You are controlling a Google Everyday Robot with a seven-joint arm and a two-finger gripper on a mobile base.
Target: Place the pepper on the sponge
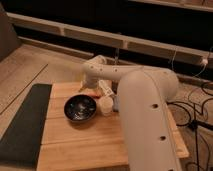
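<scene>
Well, the pepper (94, 93) seems to be the small orange-red fleck on the counter (85, 145), just past the upper right rim of the black bowl (80, 108) and a little below the middle of the frame. It is so small and dim that this is only my best reading. It lies apart from the sponge (116, 103), not on it. The sponge shows as a sliver of blue just right of the white cup (106, 105), and my own arm covers its right part. Between pepper and sponge a white bottle (104, 88) lies tilted, just above the cup.

My claw (87, 85) hangs at the end of the wrist, just left of the pepper and over the bowl's far rim, close to the counter. Whether it is apart or together I cannot tell, nor whether it touches the pepper.

My arm fills the right half of the frame. Its thick white part rises from the lower right edge, and a slimmer link runs toward the upper left to an elbow, then turns down to the claw.

The bowl sits left of the cup, just beside it. The counter is pale wooden planks, and a long dark mat (25, 125) lies along its left side. Past its right edge, dark cables (200, 100) trail over the floor. A pale ledge (60, 30) runs across the top of the frame.
</scene>
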